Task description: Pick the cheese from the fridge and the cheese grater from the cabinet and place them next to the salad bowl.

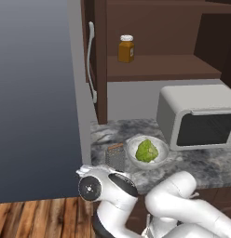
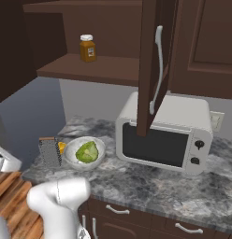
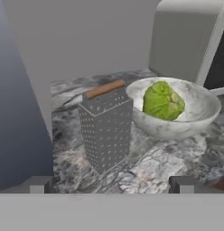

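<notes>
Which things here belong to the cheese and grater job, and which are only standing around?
Belonging to the job:
cheese grater
salad bowl
cheese, a yellow bit between grater and bowl
cabinet, door open
gripper, open, empty

Only standing around:
amber jar
microwave

Glossy white rounded arm (image 1: 182, 200) – dark joint bands, round dark cap – small dark fingertips (image 3: 184, 184)

A boxy pale grey microwave with a dark glass door (image 2: 162, 140) sits right of centre on the mottled grey marble counter (image 2: 150, 186); an amber white-lidded jar (image 2: 87, 48) stands upper left.
</notes>
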